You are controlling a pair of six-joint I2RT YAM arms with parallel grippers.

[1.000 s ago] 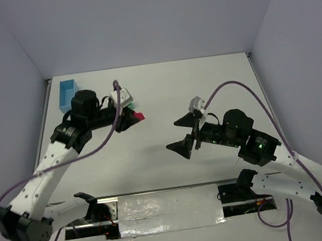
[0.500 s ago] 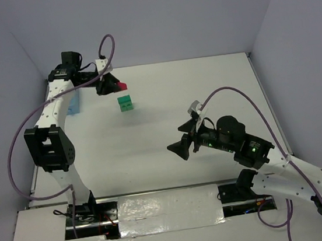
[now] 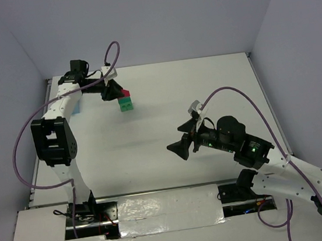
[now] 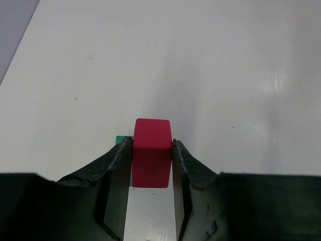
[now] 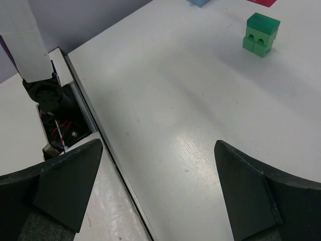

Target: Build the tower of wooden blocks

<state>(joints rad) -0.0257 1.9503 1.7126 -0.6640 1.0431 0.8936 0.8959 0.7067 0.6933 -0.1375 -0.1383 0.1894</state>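
My left gripper [image 3: 118,93] is shut on the red roof-shaped block [image 4: 151,152] and holds it right over the stacked green blocks [image 3: 126,105] at the back left of the table. In the left wrist view only a sliver of green [image 4: 120,140] shows behind the red block, between my dark fingers [image 4: 113,165]. The green stack also shows in the right wrist view [image 5: 261,34], with a bit of red [image 5: 262,2] at the top edge. My right gripper [image 3: 179,147] is open and empty, hovering above the table's middle right.
A light blue box [image 3: 75,105] lies at the back left edge, mostly hidden by the left arm. Grey walls close the table at back and sides. A taped metal strip [image 3: 165,205] runs along the near edge.
My left arm has swung toward the back of the table, bringing the red block over the green stack. The right arm has barely moved.
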